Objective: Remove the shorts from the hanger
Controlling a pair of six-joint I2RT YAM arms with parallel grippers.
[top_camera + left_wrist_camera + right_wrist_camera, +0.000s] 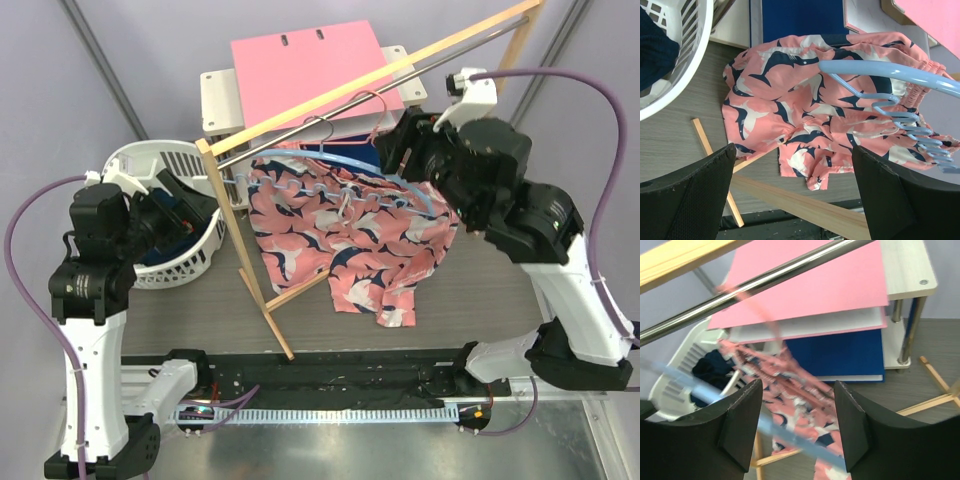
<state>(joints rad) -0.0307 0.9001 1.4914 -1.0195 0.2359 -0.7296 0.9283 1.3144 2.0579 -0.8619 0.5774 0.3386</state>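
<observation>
The salmon pink printed shorts (345,240) hang over a light blue hanger (340,190) under the rack's rod, their legs hanging down above the table. They fill the left wrist view (800,100), with the blue hanger (880,70) across their waistband. The navy shorts (655,55) lie in the white basket (150,160). My left gripper (190,205) is open and empty beside the basket, facing the printed shorts (794,150). My right gripper (395,150) is closing just under the rod, above the shorts' waistband (797,385). The right wrist view is blurred.
A wooden rack with a metal rod (765,285) stands slanted across the table; its foot (270,300) reaches towards the near edge. A pink hanger (375,100) hooks on the rod. Behind stands a white shelf (225,95) with a pink sheet (310,60) and a blue binder (800,20).
</observation>
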